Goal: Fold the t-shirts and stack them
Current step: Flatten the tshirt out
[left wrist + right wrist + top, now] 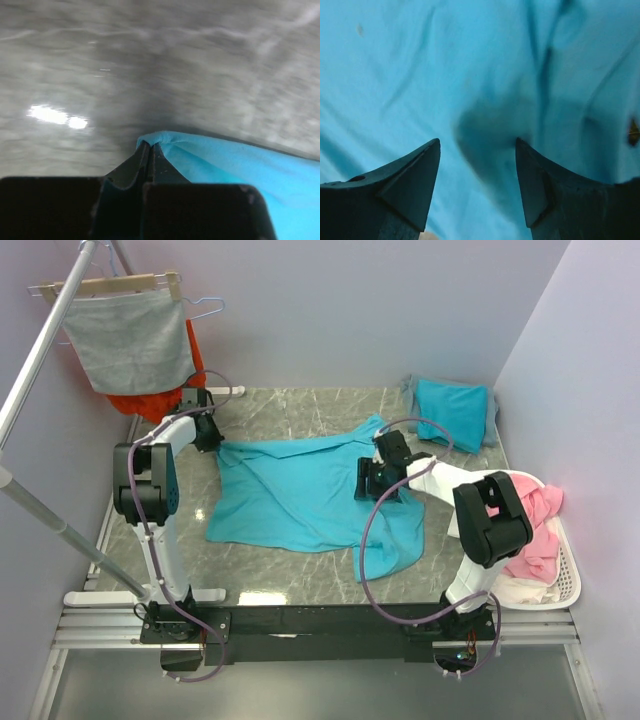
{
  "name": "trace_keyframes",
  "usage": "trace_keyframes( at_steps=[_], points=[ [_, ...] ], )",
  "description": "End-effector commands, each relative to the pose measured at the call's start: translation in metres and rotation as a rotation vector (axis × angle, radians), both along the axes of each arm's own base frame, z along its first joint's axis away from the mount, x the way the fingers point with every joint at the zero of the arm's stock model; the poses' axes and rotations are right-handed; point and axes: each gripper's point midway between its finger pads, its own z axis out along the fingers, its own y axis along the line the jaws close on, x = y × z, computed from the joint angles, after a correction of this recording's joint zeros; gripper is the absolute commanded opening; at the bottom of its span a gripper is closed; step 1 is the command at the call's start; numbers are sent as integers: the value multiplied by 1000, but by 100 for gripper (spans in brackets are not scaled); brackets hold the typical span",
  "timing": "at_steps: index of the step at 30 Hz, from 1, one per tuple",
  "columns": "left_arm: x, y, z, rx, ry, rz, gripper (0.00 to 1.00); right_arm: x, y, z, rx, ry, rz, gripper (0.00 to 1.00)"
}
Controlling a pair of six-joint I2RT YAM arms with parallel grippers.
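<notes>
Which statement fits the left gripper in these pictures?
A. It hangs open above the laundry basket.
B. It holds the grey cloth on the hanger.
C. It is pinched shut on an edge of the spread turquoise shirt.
C: in the left wrist view the left gripper has its jaws pressed together, with an edge of the turquoise shirt caught between them.

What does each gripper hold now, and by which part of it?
The left gripper pinches the spread-out turquoise t-shirt by its far left corner, at the fabric edge. The right gripper is open above the same shirt and holds nothing.
</notes>
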Motion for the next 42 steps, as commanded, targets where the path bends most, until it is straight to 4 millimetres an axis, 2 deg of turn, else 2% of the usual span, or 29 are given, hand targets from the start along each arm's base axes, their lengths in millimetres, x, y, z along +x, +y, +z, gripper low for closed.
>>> trace_keyframes(
  at_steps=[1,2,4,5,6,8,9,11,13,14,15,17,18,19,20,21,23,24,25,26,27,32,35,38,42],
  points=[
    [-5,27,22,100,-17,70,1,-33,24,-1,37,45,91,68],
    [-6,35,25,133,-21,92,1,-40,26,-3,36,55,102,68],
    [-5,36,27,143,-25,95,1,-60,27,-12,-2,94,109,68],
    [-9,50,25,155,-8,128,1,-67,24,-15,-37,105,95,68],
    [-8,52,27,161,-7,135,1,-83,18,-22,-98,131,72,68],
    [-12,55,28,176,3,148,1,-101,14,-26,-131,163,57,67],
    [-15,64,28,215,10,177,1,-112,3,-32,-181,177,0,67],
    [-15,65,33,227,1,178,1,-125,-2,-24,-201,165,-22,67],
    [-16,59,33,199,11,157,1,-123,-14,-7,-208,102,-97,68],
    [-16,55,34,194,9,149,1,-117,-20,0,-231,61,-129,68],
    [-15,51,34,185,4,136,1,-106,-22,20,-223,-3,-157,70],
    [-15,48,35,177,-1,122,1,-80,-35,40,-239,-100,-223,79],
    [-14,44,35,158,-3,109,1,-60,-32,58,-205,-168,-233,79],
    [-13,28,35,151,-7,70,1,-49,-32,66,-183,-194,-238,79],
    [-12,22,36,144,-11,56,1,-32,-45,73,-161,-213,-291,80],
    [-12,18,37,143,-13,49,1,-9,-44,85,-123,-262,-292,80],
    [-11,7,39,130,-20,24,1,21,-58,93,-44,-272,-322,79],
    [-11,4,38,126,-22,17,1,44,-60,94,-26,-276,-329,78],
    [-10,-1,40,114,-29,8,1,56,-59,93,-4,-269,-316,78],
    [-9,-3,40,109,-29,1,1,76,-57,109,55,-291,-297,76],
    [-9,-5,39,101,-29,-4,1,88,-56,91,57,-248,-297,75],
    [-9,-13,38,80,-30,-21,1,139,-40,80,140,-217,-242,73],
    [-9,-15,37,73,-29,-24,1,162,-30,75,199,-217,-215,72],
    [-10,-16,35,71,-21,-26,1,177,-26,67,217,-202,-193,71],
    [-11,-15,35,78,-19,-25,1,186,-28,59,219,-185,-183,71]
  ],
)
